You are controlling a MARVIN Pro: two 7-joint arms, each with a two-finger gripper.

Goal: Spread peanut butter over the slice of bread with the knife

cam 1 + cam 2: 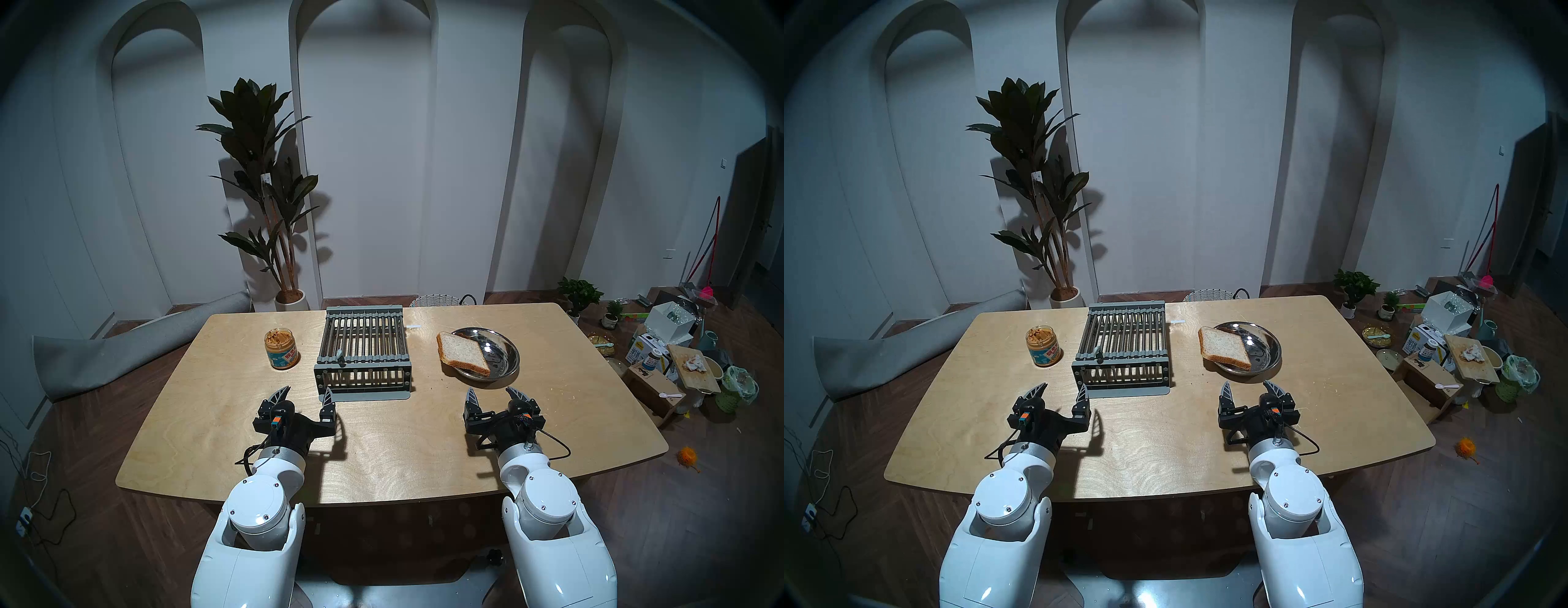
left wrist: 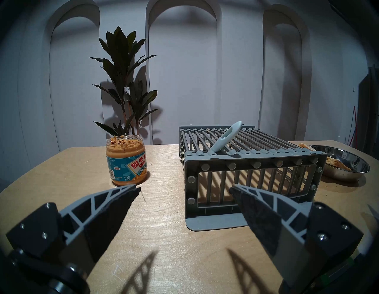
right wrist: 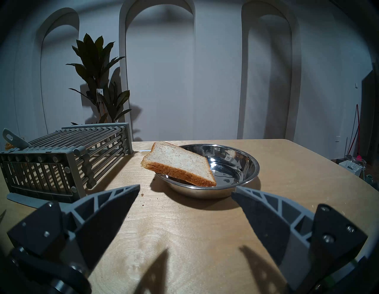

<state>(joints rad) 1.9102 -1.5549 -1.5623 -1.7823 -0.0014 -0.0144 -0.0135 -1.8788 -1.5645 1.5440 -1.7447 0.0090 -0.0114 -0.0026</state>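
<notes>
A pale wooden table (image 1: 382, 446) stands before a white arched wall. From the left: one open peanut butter jar (image 1: 281, 349), then one grey slatted rack (image 1: 363, 352) with one knife (image 2: 225, 137) poking up through it, then one slice of bread (image 1: 462, 353) leaning on one steel dish (image 1: 507, 361). Nearer, the left gripper (image 1: 306, 395) and right gripper (image 1: 494, 394) hover spread wide, holding nothing.

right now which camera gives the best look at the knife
The left wrist view: the knife is close, its pale blue handle sticking up through the rack bars. The right wrist view catches only the handle's end at its left edge. Both head views show just a small speck on the rack.
</notes>
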